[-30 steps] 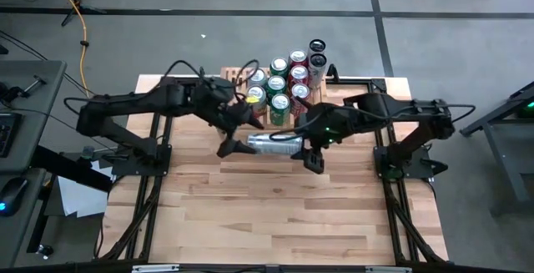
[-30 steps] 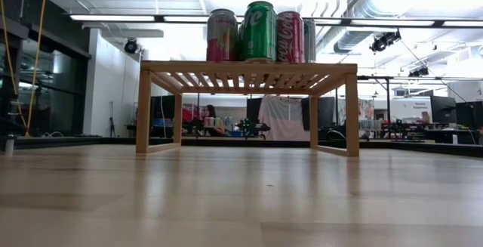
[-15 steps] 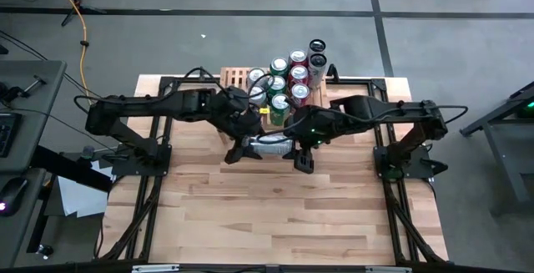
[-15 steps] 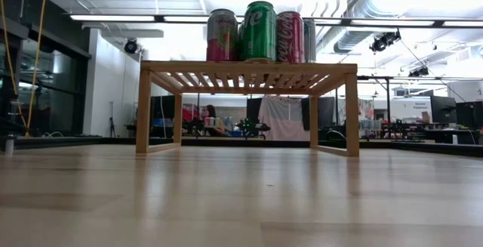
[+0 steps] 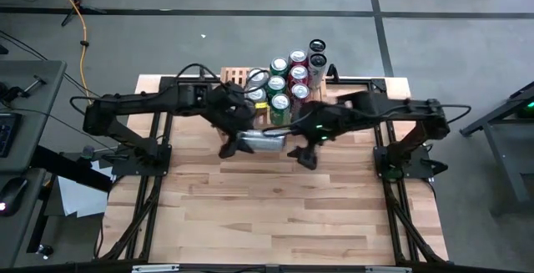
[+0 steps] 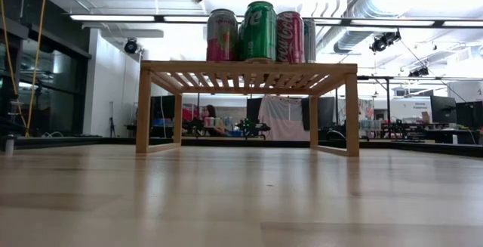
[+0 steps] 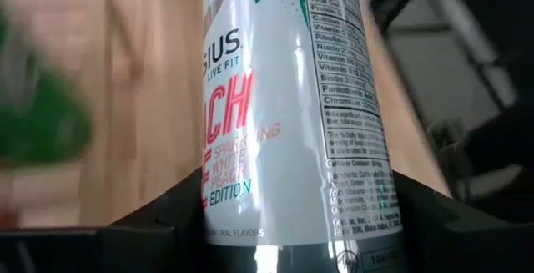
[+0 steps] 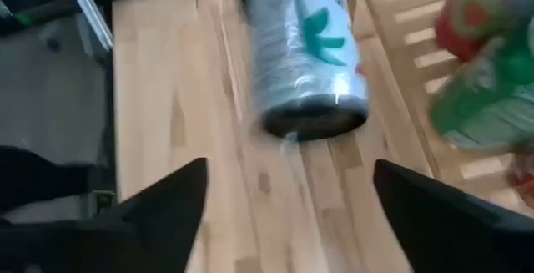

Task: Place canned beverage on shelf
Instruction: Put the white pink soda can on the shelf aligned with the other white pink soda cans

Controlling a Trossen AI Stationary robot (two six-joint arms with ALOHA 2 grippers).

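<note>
White can (image 5: pixel 265 143) lying sideways above table (image 5: pixel 275 214), clamped in left gripper (image 5: pixel 234 142); right gripper (image 5: pixel 302 149) spread wide, off can; shelf (image 5: pixel 236 77) behind, cans (image 5: pixel 288 77) atop

Robotics lab, workbenches (image 6: pixel 423 134), ceiling ducts (image 6: pixel 362 9)

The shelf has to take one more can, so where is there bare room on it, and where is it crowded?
The shelf shows bare slats at its left end, bordered by its left edge and the standing cans. Its middle and right are packed. The left hand holds the silver can in front of it, beside the open right hand.
</note>
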